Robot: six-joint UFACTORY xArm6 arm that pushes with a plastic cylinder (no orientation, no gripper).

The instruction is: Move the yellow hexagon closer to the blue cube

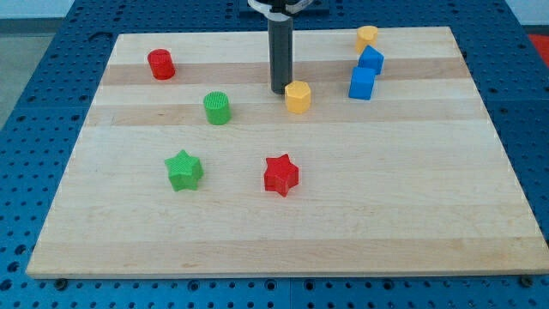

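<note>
The yellow hexagon [298, 96] lies on the wooden board, above the middle. My tip [280, 90] stands just to the hexagon's left, touching or nearly touching it. The blue cube [362, 83] lies to the hexagon's right, a short gap away. A second blue block [371, 60] sits just above the cube, touching it or nearly so.
A yellow block [367, 36] lies near the top edge, above the blue blocks. A red cylinder [160, 64] is at top left, a green cylinder [217, 108] left of middle, a green star [184, 170] lower left, a red star [280, 175] below the middle.
</note>
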